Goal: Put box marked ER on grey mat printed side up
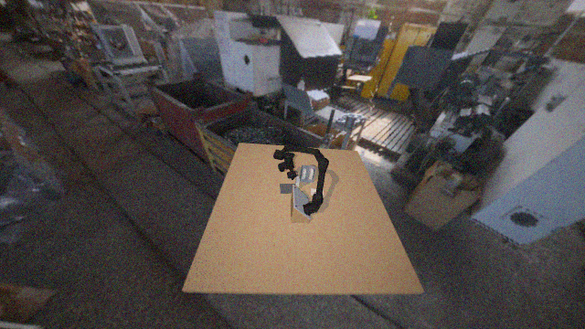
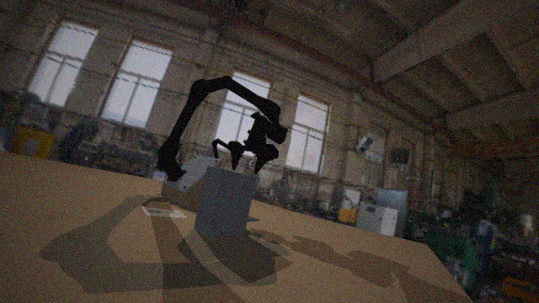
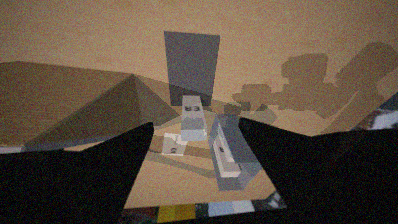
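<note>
I have the end effector (image 1: 287,171) (image 2: 245,170) (image 3: 197,124) directed downward above the surface (image 1: 302,265) (image 2: 105,189) (image 3: 280,25), with its two fingers wide apart and nothing between them. In the wrist view, the fingertips appear on either side of the white box (image 1: 297,181) (image 3: 193,117).

The white box is located outside the bin (image 1: 302,169) (image 2: 227,202) (image 3: 242,137), between the bin and the grey mat (image 1: 286,188) (image 2: 253,219) (image 3: 192,60). Its large dark print is directed toward my wrist camera; the letters are too blurred to read with certainty. One end of the box overlaps the near edge of the mat in the wrist view. I cannot tell whether the two touch, or whether the box is upright or tilted.

The bin contains two pale boxes (image 1: 304,173) (image 3: 227,159); the marking visible on one is illegible. A flat white card (image 1: 313,191) (image 2: 164,211) (image 3: 172,144) lies on the surface near the bin. The arm (image 1: 322,178) (image 2: 248,97) arches from its mounting, beside a sloped grey panel (image 1: 299,199) (image 2: 198,170), over to the work area. In the exterior view, the bin hides the white box.
</note>
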Robot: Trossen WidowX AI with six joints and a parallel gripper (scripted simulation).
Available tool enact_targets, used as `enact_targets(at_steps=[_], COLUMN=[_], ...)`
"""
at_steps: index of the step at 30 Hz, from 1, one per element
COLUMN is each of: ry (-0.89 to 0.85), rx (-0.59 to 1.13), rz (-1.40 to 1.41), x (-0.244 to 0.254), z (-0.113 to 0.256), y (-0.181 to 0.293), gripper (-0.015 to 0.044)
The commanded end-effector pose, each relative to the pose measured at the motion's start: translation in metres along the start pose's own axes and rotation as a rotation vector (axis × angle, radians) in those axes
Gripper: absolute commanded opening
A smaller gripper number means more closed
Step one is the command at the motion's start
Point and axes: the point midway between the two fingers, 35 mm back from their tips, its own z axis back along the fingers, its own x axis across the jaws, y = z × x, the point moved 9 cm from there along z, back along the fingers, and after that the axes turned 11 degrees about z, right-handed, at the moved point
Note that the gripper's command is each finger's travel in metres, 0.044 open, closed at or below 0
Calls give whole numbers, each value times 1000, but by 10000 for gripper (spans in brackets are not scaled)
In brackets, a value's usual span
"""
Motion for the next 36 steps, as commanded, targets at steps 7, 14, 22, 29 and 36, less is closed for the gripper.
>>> enact_targets(at_steps=[7,14,22,29,36], ry=[1,7,20,27,27], rx=[-43,-108,-179,-208,-208], rz=[-8,-25,-45,-50,-50], x=[2,6,12,15,15], z=[-3,-8,-15,-19,-22], y=[16,39,64,75,74], gripper=[282,241,241,241,241])
